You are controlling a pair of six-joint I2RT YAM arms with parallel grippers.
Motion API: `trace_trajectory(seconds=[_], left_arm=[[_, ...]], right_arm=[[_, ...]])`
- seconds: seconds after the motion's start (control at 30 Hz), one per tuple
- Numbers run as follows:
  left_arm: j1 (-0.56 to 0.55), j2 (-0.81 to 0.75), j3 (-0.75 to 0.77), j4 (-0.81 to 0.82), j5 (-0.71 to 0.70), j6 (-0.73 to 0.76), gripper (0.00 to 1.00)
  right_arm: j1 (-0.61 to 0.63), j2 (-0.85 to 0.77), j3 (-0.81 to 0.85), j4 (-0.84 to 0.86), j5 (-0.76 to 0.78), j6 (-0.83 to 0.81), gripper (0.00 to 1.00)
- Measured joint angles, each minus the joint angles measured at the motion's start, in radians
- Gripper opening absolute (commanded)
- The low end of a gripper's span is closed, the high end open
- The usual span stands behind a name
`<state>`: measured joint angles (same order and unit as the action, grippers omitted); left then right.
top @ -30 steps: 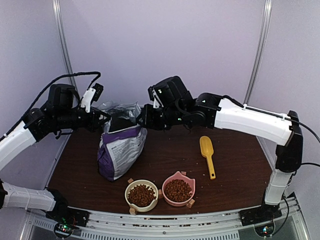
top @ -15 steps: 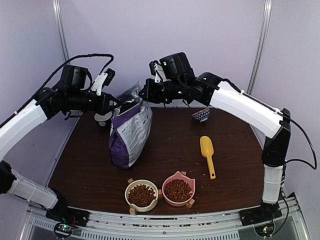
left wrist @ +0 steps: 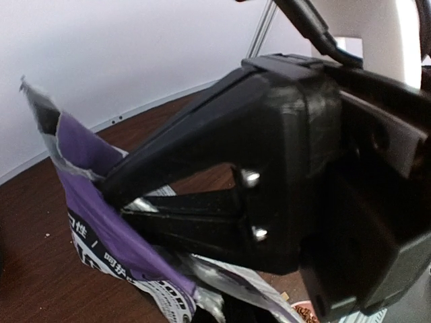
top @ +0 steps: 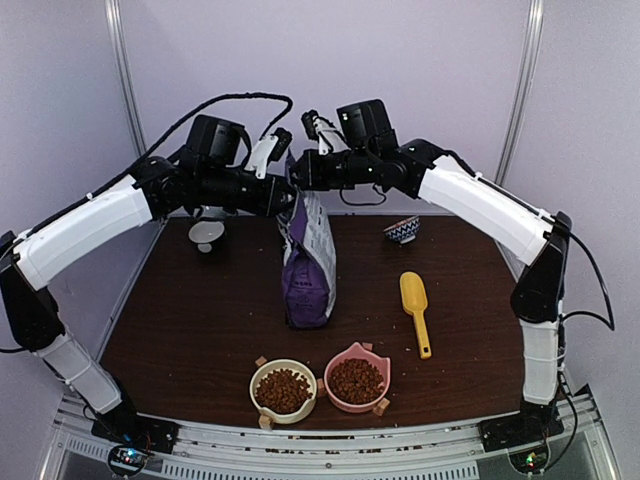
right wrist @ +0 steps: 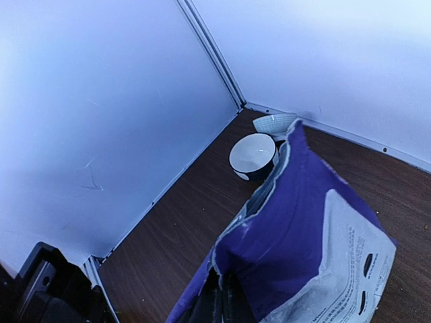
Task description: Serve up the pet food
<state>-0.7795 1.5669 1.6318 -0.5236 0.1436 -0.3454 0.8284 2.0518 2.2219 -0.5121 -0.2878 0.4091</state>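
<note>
The purple pet food bag hangs upright over the table's middle, its bottom off the table. My left gripper is shut on the bag's torn top edge from the left. My right gripper is shut on the top edge from the right. In the left wrist view the black fingers pinch the bag. In the right wrist view the gripper holds the bag at the frame's bottom. Brown kibble fills the cream bowl and kibble fills the pink bowl at the front.
A yellow scoop lies right of the bag. A white and dark bowl sits at the back left, also in the right wrist view. A patterned bowl sits at the back right. White walls close in the back and sides.
Both arms have risen and swung toward the middle. The bag went from slumped at the left to upright and stretched tall at the centre.
</note>
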Motion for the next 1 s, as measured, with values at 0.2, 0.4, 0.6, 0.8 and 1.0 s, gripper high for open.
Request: trace_trajectory(seconds=[0.2,0.4,0.6,0.8,1.0], left_arm=[[-0.021,0.008,-0.060,0.030,-0.063,-0.105,0.00],[-0.034,0.005,-0.114,0.085,-0.090,-0.159,0.28],[-0.040,-0.084,-0.206,0.174,-0.114,-0.171,0.68],[-0.012,-0.296,-0.365,0.276,-0.166,-0.172,0.87],[0.137,-0.475,-0.500,0.290,-0.148,-0.172,0.91]], right_arm=[[-0.005,0.043,-0.015,-0.008,-0.023,-0.019,0.09],[-0.008,0.050,-0.032,0.013,-0.029,-0.024,0.52],[-0.018,-0.057,-0.167,0.070,0.040,-0.035,0.98],[0.006,-0.306,-0.384,0.023,0.197,-0.056,1.00],[0.106,-0.569,-0.632,0.011,0.388,-0.036,1.00]])
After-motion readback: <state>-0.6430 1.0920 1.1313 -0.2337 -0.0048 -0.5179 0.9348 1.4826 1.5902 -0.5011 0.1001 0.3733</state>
